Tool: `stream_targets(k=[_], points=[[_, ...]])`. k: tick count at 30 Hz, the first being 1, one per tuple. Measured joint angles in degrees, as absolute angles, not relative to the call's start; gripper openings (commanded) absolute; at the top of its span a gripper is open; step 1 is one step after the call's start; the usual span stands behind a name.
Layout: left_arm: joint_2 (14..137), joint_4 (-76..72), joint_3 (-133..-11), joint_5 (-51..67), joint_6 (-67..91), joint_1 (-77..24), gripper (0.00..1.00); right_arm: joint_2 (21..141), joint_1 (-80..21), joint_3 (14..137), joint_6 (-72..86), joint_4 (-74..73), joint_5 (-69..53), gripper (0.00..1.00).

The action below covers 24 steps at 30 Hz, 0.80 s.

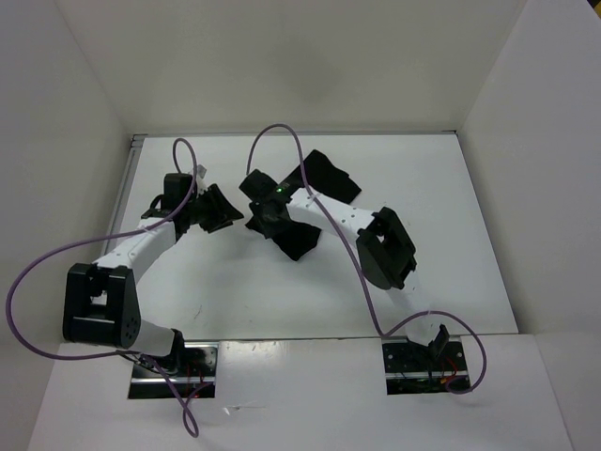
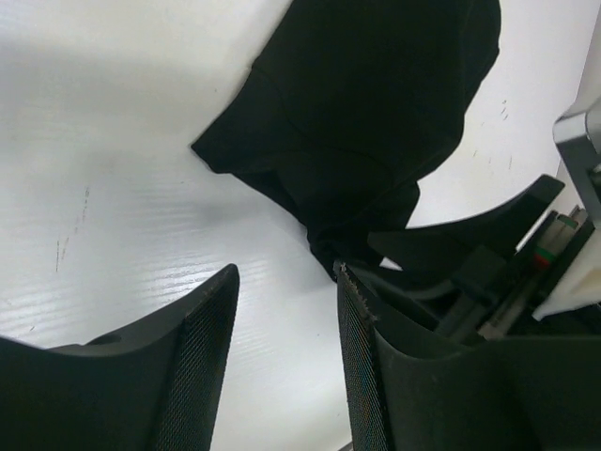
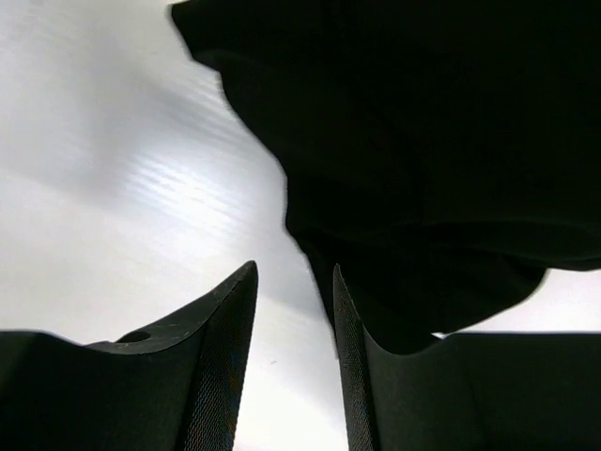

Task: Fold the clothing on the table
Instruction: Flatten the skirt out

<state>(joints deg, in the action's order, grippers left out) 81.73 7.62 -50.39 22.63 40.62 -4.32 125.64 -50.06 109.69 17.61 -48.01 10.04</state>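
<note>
There is one plain black soft fabric garment (image 1: 299,242), lying crumpled in an uneven heap on the one flat white desk (image 1: 235,291), and everything else is placed around it. Two white-and-black arms reach in from the near edge, each trailing one of the two purple cables (image 1: 278,128). The overhead view is the only one that shows both arms at once. In it the left hand (image 1: 214,209) sits just to the left of the garment and apart from it, while the right hand (image 1: 266,205) is over the garment's left part, with cloth spreading away behind it and toward the near edge. That view does not show how either pair of fingers stands; the wrist views do. The left wrist view shows the left hand's two fingers well apart with bare desk between them and nothing held. The garment's pointed edge lies just beyond the tip of its right finger (image 2: 362,357), and part of the other arm's hand is at the garment's right side. The right wrist view shows the right hand's fingers parted by a narrower gap, with white desk and a strip of the garment's edge between them. The garment fills the upper right and hangs close by the right finger (image 3: 352,376), gripped by neither pad.
</note>
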Motion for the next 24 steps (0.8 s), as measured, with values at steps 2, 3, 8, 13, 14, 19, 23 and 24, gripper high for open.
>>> stream_targets(k=[2, 3, 8, 13, 14, 19, 23, 24], points=[[81.54, 8.14, -50.37, 22.65, 40.49, -4.32, 0.54, 126.17, -50.41, 109.69, 16.88, -48.25, 12.34, 0.43], [81.43, 8.49, -50.37, 22.68, 40.45, -4.32, 0.54, 126.41, -50.43, 109.69, 16.69, -48.38, 13.65, 0.43], [81.23, 9.06, -50.35, 22.79, 40.42, -4.32, 0.54, 127.22, -51.03, 109.01, 15.97, -49.01, 18.0, 0.4], [81.23, 9.04, -50.35, 22.79, 40.42, -4.32, 0.54, 128.35, -51.4, 108.9, 15.51, -49.01, 19.18, 0.39], [81.23, 9.04, -50.35, 22.81, 40.42, -4.32, 0.54, 128.64, -51.42, 108.79, 15.49, -49.01, 19.2, 0.39], [81.23, 9.02, -50.35, 22.98, 40.42, -4.32, 0.54, 130.1, -51.4, 108.57, 15.22, -48.99, 19.07, 0.38], [81.25, 9.04, -50.35, 23.18, 40.27, -4.32, 0.54, 131.48, -51.4, 108.55, 15.09, -48.97, 18.87, 0.36], [81.3, 9.02, -50.35, 23.22, 40.25, -4.32, 0.54, 131.68, -51.4, 108.51, 15.09, -48.97, 18.81, 0.36]])
